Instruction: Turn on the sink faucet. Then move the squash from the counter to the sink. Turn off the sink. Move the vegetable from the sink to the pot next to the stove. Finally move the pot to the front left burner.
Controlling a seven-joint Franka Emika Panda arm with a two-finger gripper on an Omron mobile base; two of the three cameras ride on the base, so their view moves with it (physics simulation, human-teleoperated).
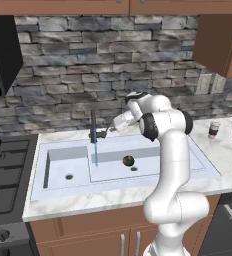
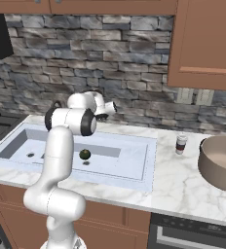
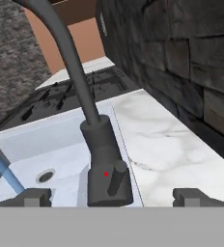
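Sink faucet (image 3: 104, 164) base cut off between wide-spread gripper (image 3: 111, 197) tips.

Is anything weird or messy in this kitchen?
Nothing spilled or broken. The one funny thing: a squash sits in the sink while the faucet runs a thin stream beside it, not on it. The open gripper is right at the faucet's lever.

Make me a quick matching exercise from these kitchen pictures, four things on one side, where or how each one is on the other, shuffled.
Things:
1. squash
2. pot
3. sink faucet
4. gripper

Places or states:
A. running water
B. open, either side of the faucet's lever
C. in the large basin
D. on the counter, right of the sink

Pairs: 1-C, 2-D, 3-A, 4-B
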